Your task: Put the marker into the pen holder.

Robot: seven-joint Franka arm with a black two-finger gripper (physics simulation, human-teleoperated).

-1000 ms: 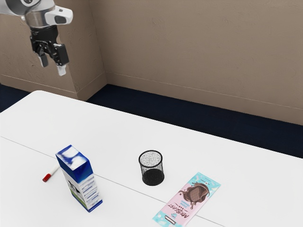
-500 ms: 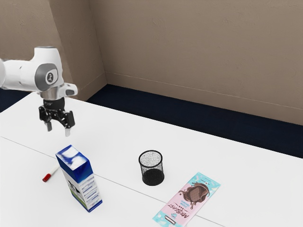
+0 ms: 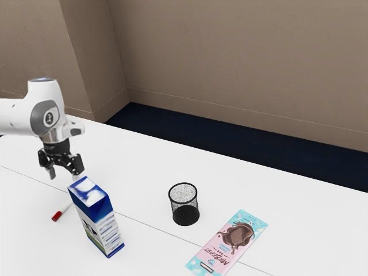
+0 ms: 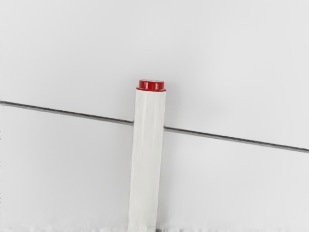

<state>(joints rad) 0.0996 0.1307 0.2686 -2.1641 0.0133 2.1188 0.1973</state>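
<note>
While the black two-finger gripper [image 3: 64, 175] hangs open and empty, the red-capped white marker [image 3: 57, 215] lies below on the white tabletop [image 3: 144, 172], near the blue-and-white carton [image 3: 100, 221]. Approach looks mostly done; grasp, lift, drop into black mesh pen holder [image 3: 186, 215] left. Carton hides marker's plain end, exterior view; wrist view crops cap end.

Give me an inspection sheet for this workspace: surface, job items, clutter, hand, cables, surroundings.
Surface: white table, thin dark seam running across it.
Job's things: marker lying across the seam, white with red ends; black mesh pen holder upright.
Clutter: blue-and-white carton standing; pink-and-blue chocolate packet lying flat.
Gripper: hand open above the table, holding nothing.
Cables: nothing seen.
Surroundings: brown walls, dark floor.
</note>
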